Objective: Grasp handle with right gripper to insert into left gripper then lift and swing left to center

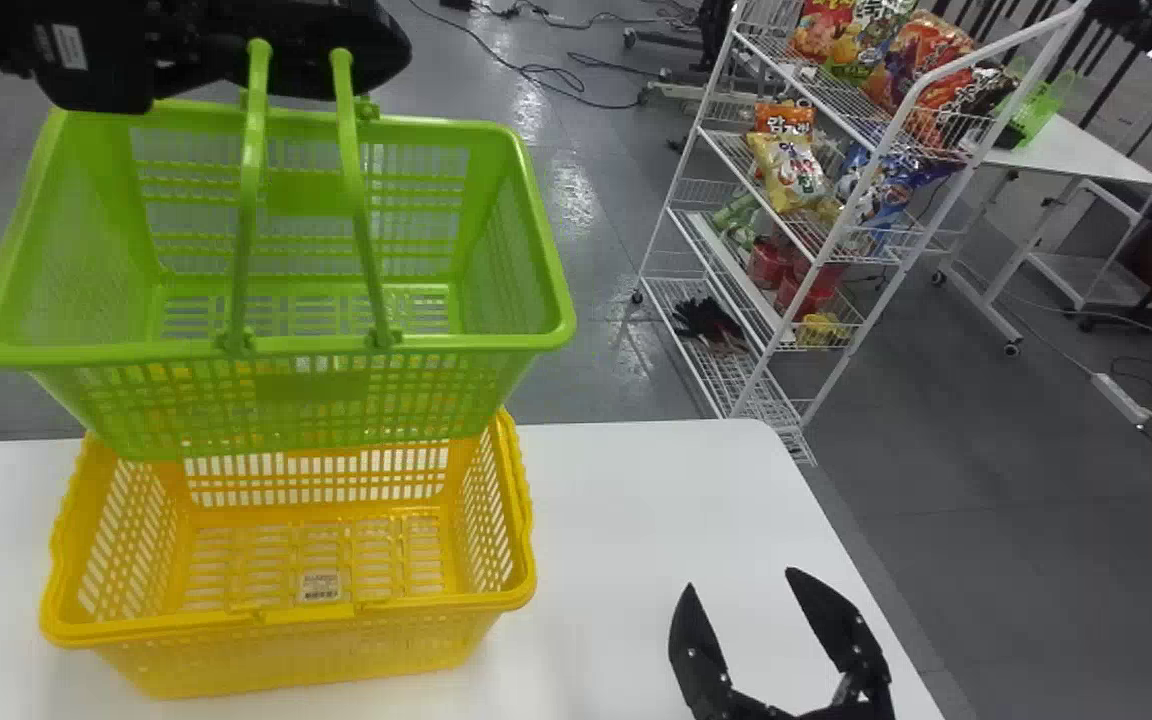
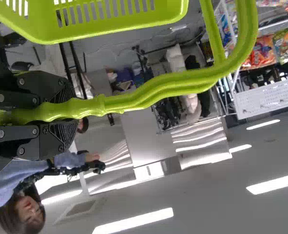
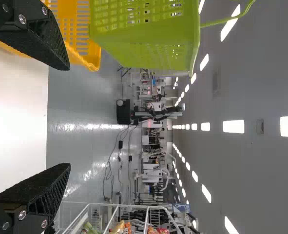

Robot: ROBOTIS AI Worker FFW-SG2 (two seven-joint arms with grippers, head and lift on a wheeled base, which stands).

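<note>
At the upper left of the head view is my left gripper (image 1: 326,50), a black shape behind the raised handles (image 1: 254,180) of the green basket (image 1: 306,397). The left wrist view has my left gripper (image 2: 51,113) shut on the green handle (image 2: 134,100), which curves away from the fingers. The basket hangs upright, its inside bare, and overlaps the back of the yellow basket below. Over the right part of the table, my right gripper (image 1: 744,580) stands open and apart from the green basket; in the right wrist view, nothing is between the fingers of this gripper (image 3: 69,117).
The yellow basket (image 1: 286,632) stands on the white table (image 1: 636,510), left of my right gripper. Past the table's rounded far corner is a white wire rack (image 1: 726,250) with snack bags. Cables lie on the floor behind.
</note>
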